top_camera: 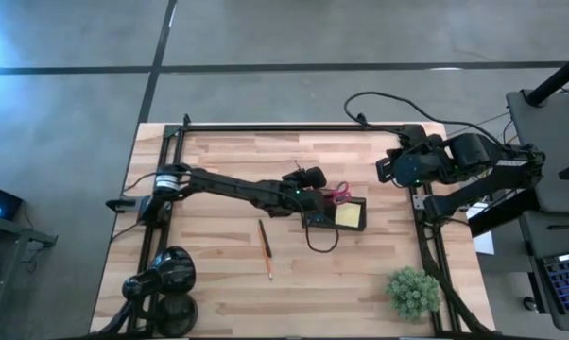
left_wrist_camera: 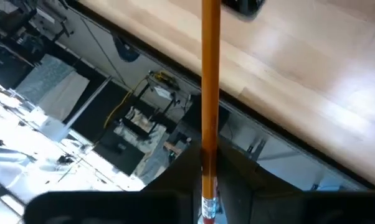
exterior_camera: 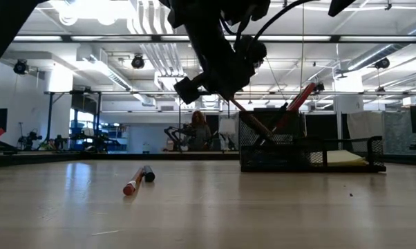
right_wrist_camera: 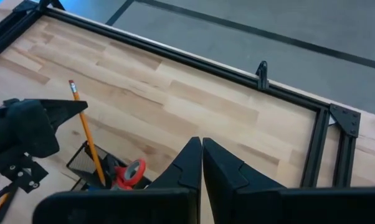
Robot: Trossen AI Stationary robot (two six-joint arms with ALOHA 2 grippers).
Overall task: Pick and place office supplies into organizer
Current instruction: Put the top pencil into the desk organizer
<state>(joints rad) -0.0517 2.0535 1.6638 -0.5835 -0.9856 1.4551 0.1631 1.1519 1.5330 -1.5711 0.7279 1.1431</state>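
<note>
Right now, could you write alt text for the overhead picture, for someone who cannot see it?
The left gripper holds a thin orange pencil over a small dark mesh organizer that already contains red-handled scissors and a yellow note pad. Another pencil lies on the pale wooden table; the right gripper waits at the table's edge.

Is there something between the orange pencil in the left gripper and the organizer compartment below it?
Nothing visible blocks it. The left gripper holds the orange pencil at a slant, its lower end already inside the organizer beside the red-handled scissors. The scissors lean in the same compartment but leave room.
</note>
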